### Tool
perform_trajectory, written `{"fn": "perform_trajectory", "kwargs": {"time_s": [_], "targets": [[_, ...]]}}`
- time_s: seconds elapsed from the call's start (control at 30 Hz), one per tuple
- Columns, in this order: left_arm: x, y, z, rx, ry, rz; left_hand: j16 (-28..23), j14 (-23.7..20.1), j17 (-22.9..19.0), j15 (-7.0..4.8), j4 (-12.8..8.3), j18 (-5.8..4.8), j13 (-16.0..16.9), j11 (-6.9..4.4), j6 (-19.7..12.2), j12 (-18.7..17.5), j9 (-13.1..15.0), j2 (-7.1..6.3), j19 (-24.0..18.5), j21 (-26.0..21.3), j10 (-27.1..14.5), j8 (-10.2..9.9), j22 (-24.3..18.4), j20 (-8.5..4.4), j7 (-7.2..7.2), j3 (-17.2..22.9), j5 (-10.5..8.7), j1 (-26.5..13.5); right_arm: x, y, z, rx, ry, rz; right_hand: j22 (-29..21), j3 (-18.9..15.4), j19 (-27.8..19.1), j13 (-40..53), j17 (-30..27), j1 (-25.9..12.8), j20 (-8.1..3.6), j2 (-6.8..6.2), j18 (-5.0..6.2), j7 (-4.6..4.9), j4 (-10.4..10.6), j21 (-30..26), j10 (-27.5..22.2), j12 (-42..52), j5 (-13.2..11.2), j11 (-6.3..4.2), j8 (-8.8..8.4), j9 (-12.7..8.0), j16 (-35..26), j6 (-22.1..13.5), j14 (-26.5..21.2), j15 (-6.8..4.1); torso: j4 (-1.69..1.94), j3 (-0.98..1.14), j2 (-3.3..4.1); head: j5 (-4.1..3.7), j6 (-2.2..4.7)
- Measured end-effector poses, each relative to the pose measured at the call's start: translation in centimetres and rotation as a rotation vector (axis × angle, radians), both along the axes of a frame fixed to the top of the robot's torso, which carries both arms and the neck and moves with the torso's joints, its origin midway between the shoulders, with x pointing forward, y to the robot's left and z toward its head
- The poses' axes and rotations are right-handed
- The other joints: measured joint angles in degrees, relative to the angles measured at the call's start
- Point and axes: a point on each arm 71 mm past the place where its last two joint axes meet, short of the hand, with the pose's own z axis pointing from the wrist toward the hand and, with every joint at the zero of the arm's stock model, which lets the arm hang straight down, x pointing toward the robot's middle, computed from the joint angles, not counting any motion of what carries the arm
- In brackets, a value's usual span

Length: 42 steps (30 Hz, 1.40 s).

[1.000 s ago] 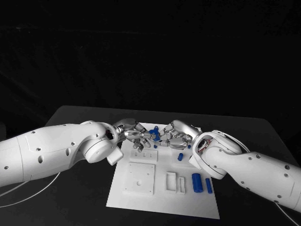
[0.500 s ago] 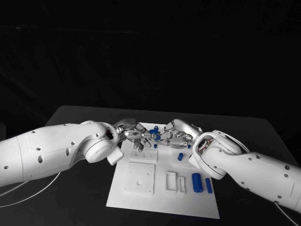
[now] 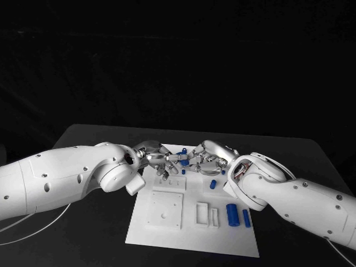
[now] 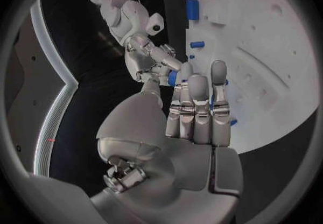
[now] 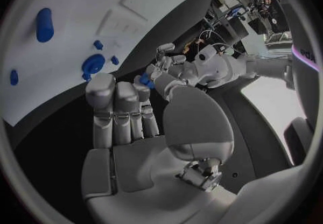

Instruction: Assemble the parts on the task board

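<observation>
Two hands meet over the task board [image 3: 190, 236] far end | left hand [image 3: 156, 159] and right hand [image 3: 203, 158] jointly pinching a small blue part [image 3: 182, 158] (apparently a hand-over or re-grip) | loose parts [image 3: 232, 214] wait nearer.

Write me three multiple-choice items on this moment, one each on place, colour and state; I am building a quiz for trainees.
1. Where do the two hands meet?
A. over the board's far end
B. off the table
C. over the board's near edge

2. What colour are the two cylinders lying side by side near the right arm?
A. red
B. blue
C. green

3. What is between the hands?
A. nothing
B. a white block
C. a small blue part

Answers: 1 A, the left hand and right hand meet over the task board far end. 2 B, the cylinders are blue. 3 C, the blue part sits between their fingertips.
</observation>
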Motion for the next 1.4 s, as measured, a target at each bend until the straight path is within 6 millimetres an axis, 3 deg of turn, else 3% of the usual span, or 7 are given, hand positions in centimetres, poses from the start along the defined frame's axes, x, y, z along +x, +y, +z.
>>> {"fn": "perform_trajectory", "kwargs": {"time_s": [0.27,0.57,0.83,1.17,1.3,1.4], "targets": [[-0.03,-0.01,-0.14,0.012,0.017,0.000,0.0,0.0,0.0,0.00,-0.3,0.00,0.0,0.00,-0.2,0.0,-0.1,0.06,0.4,-0.3,0.0,0.0,0.0,0.00,0.20,-0.3,-0.22,0.1,-0.08,0.12,-0.08,-0.019,0.003,0.020,0.0,0.0,0.0,0.3,0.1,0.0,0.00,0.00,0.00,0.00,0.0,0.0,0.0,0.0,-0.2,0.01,0.00,0.0,0.0,0.0,0.0,0.00,0.01,-0.01,0.00,-0.03,-0.16],[-0.03,0.02,-0.27,0.025,0.031,0.003,0.0,0.0,0.0,0.00,-2.0,0.00,0.0,0.00,-0.2,0.0,-0.3,1.54,0.4,-0.5,0.0,0.0,0.0,0.00,0.21,0.2,-0.22,2.1,-0.23,0.33,-0.20,-0.037,0.015,0.044,0.0,-0.1,0.0,0.3,0.1,0.0,0.01,-0.01,0.00,0.00,-0.1,0.0,0.0,0.0,-0.2,0.02,0.00,0.0,0.0,0.0,0.0,0.01,0.00,-0.01,-0.01,-0.11,-0.24],[-0.05,-0.02,-0.34,0.039,0.040,0.002,-0.3,0.0,-0.1,0.00,-3.8,0.01,0.0,0.00,-0.2,0.0,-0.3,1.08,0.6,-0.8,0.0,0.0,0.0,-0.21,0.20,0.3,-0.36,4.7,-0.39,0.51,-0.27,-0.046,0.022,0.060,0.0,-0.2,0.0,0.5,0.1,0.3,0.01,0.29,0.00,0.00,-0.2,0.0,0.0,0.0,-0.4,0.03,0.00,0.0,0.0,0.0,0.0,0.01,-0.01,-0.01,-0.02,-0.12,-0.31],[-0.09,-0.16,-0.49,0.064,0.050,-0.007,-0.3,0.0,-0.1,0.00,-4.0,0.01,0.0,0.00,0.6,0.0,0.0,0.90,0.6,-1.1,0.0,0.0,0.0,-0.21,-0.16,-0.7,-2.25,4.9,-0.46,0.60,-0.33,-0.052,0.029,0.070,0.0,-0.3,0.0,0.5,0.3,0.3,0.01,0.29,0.00,0.00,-0.2,0.0,0.0,-0.2,-0.6,0.05,0.00,0.0,0.0,0.0,0.0,0.02,-0.01,-0.01,-0.02,-0.24,-0.48],[-0.12,-0.19,-0.54,0.071,0.052,-0.011,-0.3,0.1,0.0,-0.11,-4.3,0.00,0.0,0.00,1.2,0.0,2.7,0.66,0.8,-1.1,0.0,0.0,0.0,-0.42,-0.21,-1.2,-1.40,5.1,-0.47,0.64,-0.35,-0.054,0.032,0.072,0.0,-0.3,0.0,0.5,0.3,0.3,0.01,0.29,-0.01,0.00,-0.2,0.0,0.0,-0.2,-0.6,0.06,0.00,0.0,0.0,0.0,0.0,0.02,-0.01,-0.02,-0.02,-0.25,-0.52],[-0.16,-0.22,-0.59,0.075,0.053,-0.014,-0.3,0.2,0.3,-0.19,-4.8,0.00,0.2,0.00,0.9,0.0,8.1,0.66,0.8,-1.1,0.0,0.2,0.0,-0.42,-0.58,-1.1,-0.42,5.1,-0.48,0.68,-0.36,-0.055,0.034,0.074,0.0,-0.3,0.0,0.5,0.3,0.3,0.01,0.29,-0.01,0.00,-0.3,0.0,0.1,-0.2,-0.7,0.13,0.00,0.0,0.0,0.0,0.0,0.02,-0.01,-0.03,-0.02,-0.28,-0.57]]}}
